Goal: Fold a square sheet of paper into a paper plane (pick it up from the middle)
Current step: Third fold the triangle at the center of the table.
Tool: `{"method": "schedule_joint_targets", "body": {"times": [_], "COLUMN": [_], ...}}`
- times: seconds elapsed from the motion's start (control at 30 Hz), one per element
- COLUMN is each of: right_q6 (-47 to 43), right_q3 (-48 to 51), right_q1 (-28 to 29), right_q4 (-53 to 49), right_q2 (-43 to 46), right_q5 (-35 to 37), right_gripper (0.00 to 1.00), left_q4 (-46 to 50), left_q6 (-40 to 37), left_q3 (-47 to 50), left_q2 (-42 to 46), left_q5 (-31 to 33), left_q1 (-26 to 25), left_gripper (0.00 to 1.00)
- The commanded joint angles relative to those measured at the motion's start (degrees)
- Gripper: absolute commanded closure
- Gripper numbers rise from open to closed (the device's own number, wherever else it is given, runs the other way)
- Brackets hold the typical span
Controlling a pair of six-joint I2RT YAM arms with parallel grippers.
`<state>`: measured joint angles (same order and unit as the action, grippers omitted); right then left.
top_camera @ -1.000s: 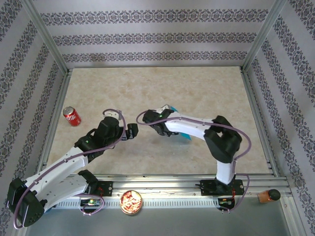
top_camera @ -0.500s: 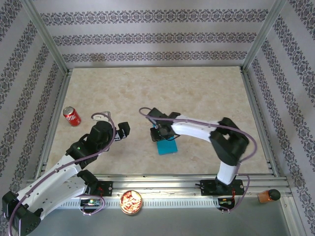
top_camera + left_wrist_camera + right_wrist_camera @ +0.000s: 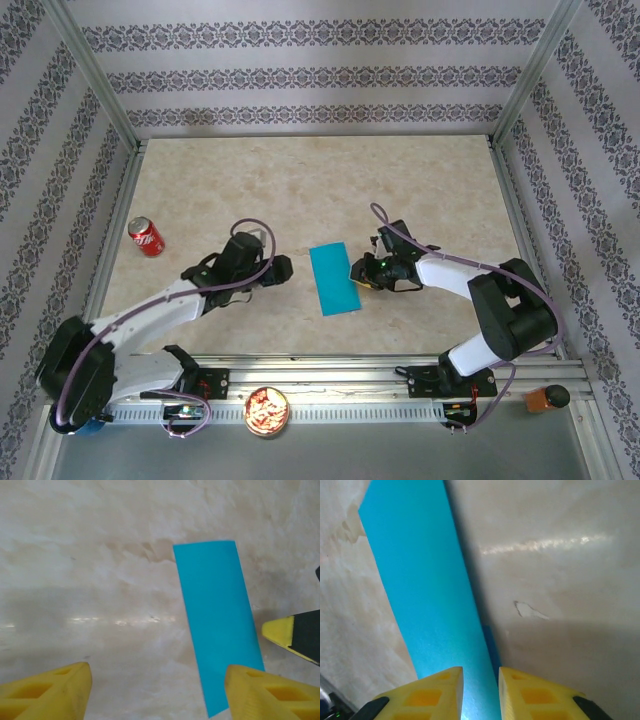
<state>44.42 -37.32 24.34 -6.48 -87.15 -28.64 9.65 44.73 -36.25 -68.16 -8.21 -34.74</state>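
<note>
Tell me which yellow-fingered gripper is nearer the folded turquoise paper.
The right gripper, fingertips at the folded turquoise paper's edge; the left gripper stands clear on the other side, jaws wider.

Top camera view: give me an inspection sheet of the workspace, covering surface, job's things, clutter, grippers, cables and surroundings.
Surface: marbled beige table, bare apart from the items below.
Job's things: blue paper lies between the two arms, folded to a narrow rectangle, not yet a plane.
Clutter: red soda can near the left edge; bowl of pinkish bits on the near rail; small brown thing at the near right corner, too small to tell.
Grippers: left gripper open, at the paper's left side; right gripper narrowly open at the paper's right edge.
Cables: purple cables loop along both arms, none on the paper.
Surroundings: patterned walls, metal frame posts.
</note>
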Motion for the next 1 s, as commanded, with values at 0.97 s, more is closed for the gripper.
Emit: {"method": "schedule_joint_targets", "body": {"times": [0.97], "right_q6": [13.0], "right_q3": [10.9], "right_q1": [-1.2], "right_q4": [25.8], "right_q2": [-11.1], "right_q5": [-6.0], "right_gripper": [0.87], "left_q4": [-18.4], "left_q6": [10.1], "left_q3": [-9.1], "left_q2": [-26.7], "left_q5": [-20.2], "left_q1": [0.6], "left_gripper": [0.49]}}
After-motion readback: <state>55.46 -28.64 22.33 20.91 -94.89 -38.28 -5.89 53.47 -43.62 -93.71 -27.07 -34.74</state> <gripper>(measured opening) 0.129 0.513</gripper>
